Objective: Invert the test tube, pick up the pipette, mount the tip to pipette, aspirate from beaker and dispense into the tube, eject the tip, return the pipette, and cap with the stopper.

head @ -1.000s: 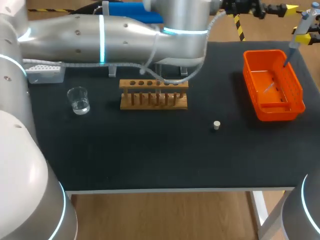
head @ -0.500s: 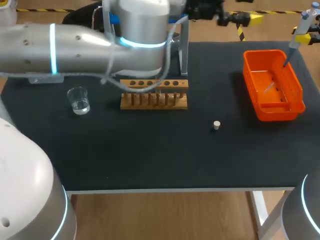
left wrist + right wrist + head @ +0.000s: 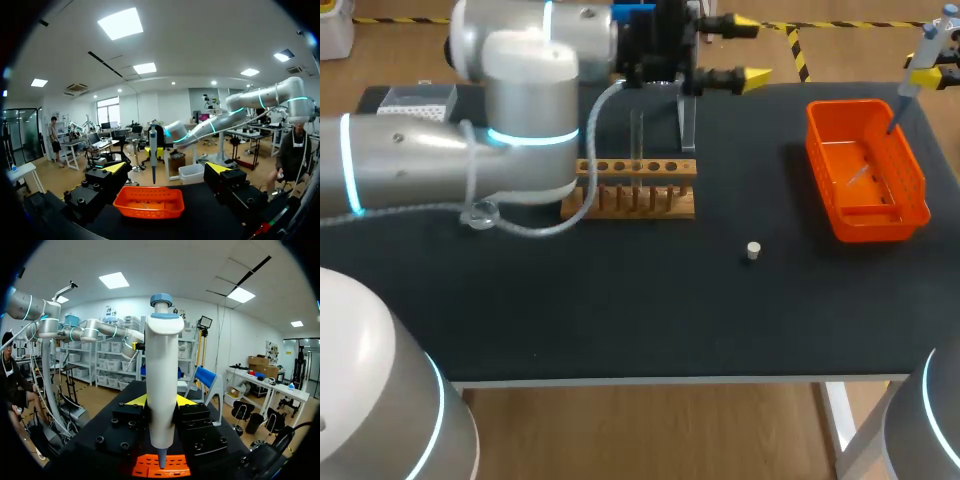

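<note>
Status: right gripper (image 3: 160, 415) clamped on pipette (image 3: 161, 365) over orange basket (image 3: 916, 190), tip (image 3: 860, 177) seemingly ejected (left gripper (image 3: 745, 48) spread, empty); outstanding: pipette return, stopper (image 3: 752, 250) onto racked test tube (image 3: 638, 135).

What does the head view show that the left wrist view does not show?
Only the head view shows the wooden rack, the stopper and the tip box. Only the left wrist view shows that the point of the pipette hangs clear above the orange basket, not inside it. Both show the basket, the pipette and the left gripper with its jaws open.
</note>
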### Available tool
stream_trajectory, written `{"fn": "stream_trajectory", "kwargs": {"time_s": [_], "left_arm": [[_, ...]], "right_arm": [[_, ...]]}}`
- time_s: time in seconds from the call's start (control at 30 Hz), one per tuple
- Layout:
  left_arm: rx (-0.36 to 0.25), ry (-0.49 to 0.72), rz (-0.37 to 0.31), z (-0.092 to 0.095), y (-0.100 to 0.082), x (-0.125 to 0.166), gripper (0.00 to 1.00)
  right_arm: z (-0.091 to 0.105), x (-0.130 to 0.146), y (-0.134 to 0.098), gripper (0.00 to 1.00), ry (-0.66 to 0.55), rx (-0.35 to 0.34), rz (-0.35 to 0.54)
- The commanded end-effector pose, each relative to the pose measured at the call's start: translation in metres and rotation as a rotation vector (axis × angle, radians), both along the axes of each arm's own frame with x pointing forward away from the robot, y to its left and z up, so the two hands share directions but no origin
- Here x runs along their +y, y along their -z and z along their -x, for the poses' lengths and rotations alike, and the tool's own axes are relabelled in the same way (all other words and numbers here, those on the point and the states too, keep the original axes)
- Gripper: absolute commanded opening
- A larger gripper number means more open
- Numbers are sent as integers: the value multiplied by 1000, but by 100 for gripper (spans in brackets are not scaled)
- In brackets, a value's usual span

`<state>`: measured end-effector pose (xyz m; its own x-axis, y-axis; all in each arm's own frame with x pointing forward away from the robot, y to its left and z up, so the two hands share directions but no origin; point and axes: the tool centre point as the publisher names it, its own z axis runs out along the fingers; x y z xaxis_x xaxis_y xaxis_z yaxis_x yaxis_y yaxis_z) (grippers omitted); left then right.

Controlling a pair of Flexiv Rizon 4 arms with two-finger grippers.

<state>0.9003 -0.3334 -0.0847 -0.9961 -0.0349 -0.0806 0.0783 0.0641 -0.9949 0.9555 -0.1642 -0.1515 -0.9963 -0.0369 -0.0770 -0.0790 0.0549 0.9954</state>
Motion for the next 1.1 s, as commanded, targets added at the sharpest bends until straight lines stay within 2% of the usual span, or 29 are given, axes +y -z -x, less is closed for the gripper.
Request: {"fn": "stream_trajectory", "kwargs": {"time_s": [0.03, 0.23, 0.4, 0.7, 1.1], "left_arm": [[-1, -4, 44, 13, 10, 31, 100], [6, -18, 40, 21, 19, 53, 100], [50, -63, 42, 26, 28, 73, 100], [72, -84, 38, 31, 37, 95, 100], [86, -112, 23, 37, 34, 113, 100]], "right_arm": [[0, 0, -1, 0, 0, 0, 2], [0, 0, -1, 0, 0, 0, 2], [0, 0, -1, 0, 0, 0, 2], [0, 0, -1, 0, 0, 0, 2], [0, 0, -1, 0, 0, 0, 2]]}}
